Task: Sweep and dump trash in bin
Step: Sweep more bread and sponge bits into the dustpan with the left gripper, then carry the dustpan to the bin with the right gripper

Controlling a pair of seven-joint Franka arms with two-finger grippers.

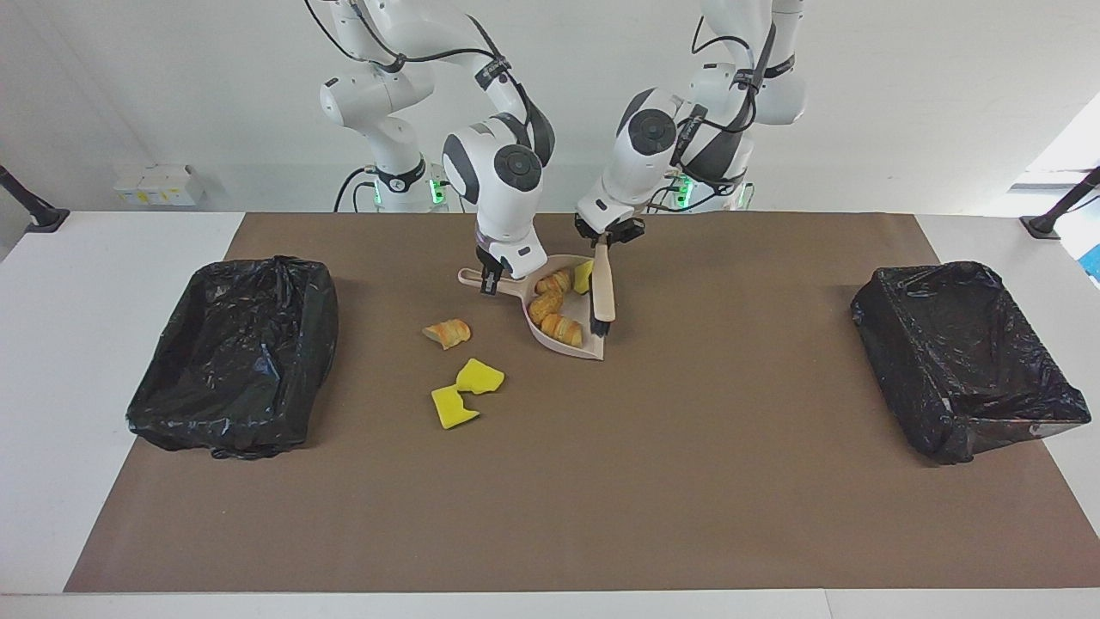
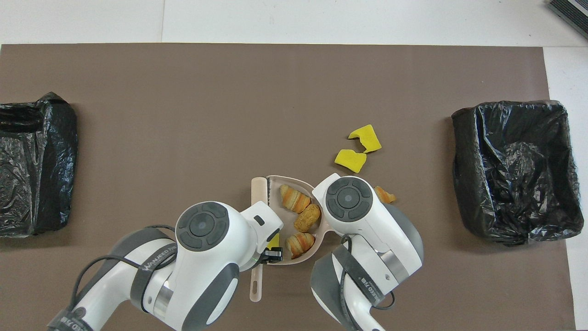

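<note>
left gripper [image 1: 604, 238] clamped on beige black-bristled brush [image 1: 603, 292]; right gripper [image 1: 493, 277] clamped on beige plastic dustpan [image 1: 574, 346] handle. yellow sponge chunks [image 1: 467, 391] & bread-like lumps [image 1: 554, 305]: prob light, soft, roll easy, so sweep low w/ bristles.

A white table [image 1: 51, 344] carries a brown mat [image 1: 687, 481]. A plain white wall [image 1: 172, 86] rises at 12 o'clock; bright light [image 1: 1070, 146] enters at 2 o'clock.
</note>
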